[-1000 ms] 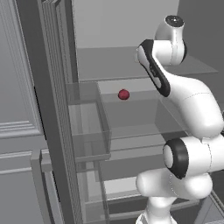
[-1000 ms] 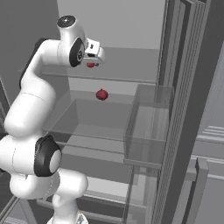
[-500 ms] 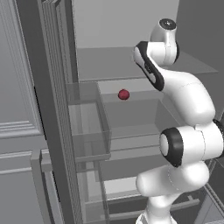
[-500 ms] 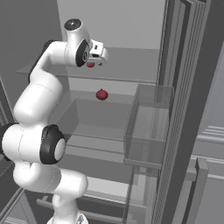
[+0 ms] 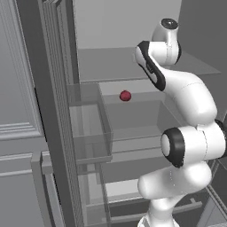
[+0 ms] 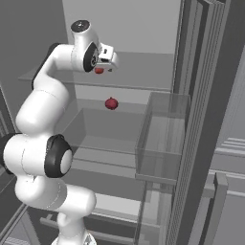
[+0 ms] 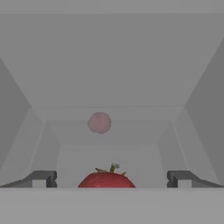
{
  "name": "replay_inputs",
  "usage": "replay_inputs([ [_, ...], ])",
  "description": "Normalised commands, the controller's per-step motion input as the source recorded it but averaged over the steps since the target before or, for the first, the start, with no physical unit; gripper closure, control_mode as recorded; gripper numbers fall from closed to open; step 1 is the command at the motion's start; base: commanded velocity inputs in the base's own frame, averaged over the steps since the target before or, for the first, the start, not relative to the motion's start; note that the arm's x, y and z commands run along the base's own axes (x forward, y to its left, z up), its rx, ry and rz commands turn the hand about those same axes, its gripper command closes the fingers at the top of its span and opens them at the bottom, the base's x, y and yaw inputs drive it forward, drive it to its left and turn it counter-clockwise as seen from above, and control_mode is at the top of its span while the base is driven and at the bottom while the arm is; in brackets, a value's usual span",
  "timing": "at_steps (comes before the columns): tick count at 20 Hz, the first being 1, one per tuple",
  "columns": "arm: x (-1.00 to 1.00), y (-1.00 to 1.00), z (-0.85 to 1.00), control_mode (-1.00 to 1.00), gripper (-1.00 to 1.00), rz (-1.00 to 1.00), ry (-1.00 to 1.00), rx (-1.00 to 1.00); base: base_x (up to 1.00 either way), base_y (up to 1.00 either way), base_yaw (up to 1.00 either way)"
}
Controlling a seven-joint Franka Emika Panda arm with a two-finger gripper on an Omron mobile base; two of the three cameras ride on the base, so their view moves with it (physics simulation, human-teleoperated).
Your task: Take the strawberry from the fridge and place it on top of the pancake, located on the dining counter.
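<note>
The fridge [image 5: 53, 133] is standing open with the arm reaching deep into it at the upper shelf [image 6: 143, 86]. The gripper [image 7: 111, 178] is hanging just over that glass shelf with its jaws spread wide and the strawberry between their tips. The strawberry [image 7: 106, 179] is sitting on the shelf right in front of the hand, centred between the two fingertips [image 7: 41, 178], and in the right base view it is showing as a bright red spot [image 6: 99, 71] just under the wrist. To my eye the hand is lining up for the grasp: it should be easing forward until the berry is sitting fully between the pads, then closing gently, since a fruit this small could roll off or get squashed.

One shelf down, the darker crimson fruit [image 5: 125, 95] is lying well apart from the hand and is not the one to take. The clear door bin [image 6: 162, 139] is standing off to the side, out of the reach path
</note>
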Motion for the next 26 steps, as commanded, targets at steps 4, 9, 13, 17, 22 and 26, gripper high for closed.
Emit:
replay_inputs([
  [4,0.02,0.00,-0.02,-1.00,-1.00,0.00,0.00,0.00,0.00,0.00,0.00],
  [9,0.00,0.00,-0.11,-1.00,1.00,0.00,0.00,0.00,0.00,0.00,0.00],
  [13,0.06,0.00,-0.16,-1.00,1.00,0.00,0.01,0.00,0.00,0.00,0.00],
  [17,0.28,0.00,-0.22,-1.00,1.00,0.00,0.00,0.00,0.00,0.00,0.00],
  [22,-0.35,0.05,-0.03,-1.00,1.00,0.00,-0.05,0.00,0.00,0.00,0.00],
  [26,-1.00,0.08,0.36,-1.00,1.00,0.00,-0.17,0.00,0.00,0.00,0.00],
])
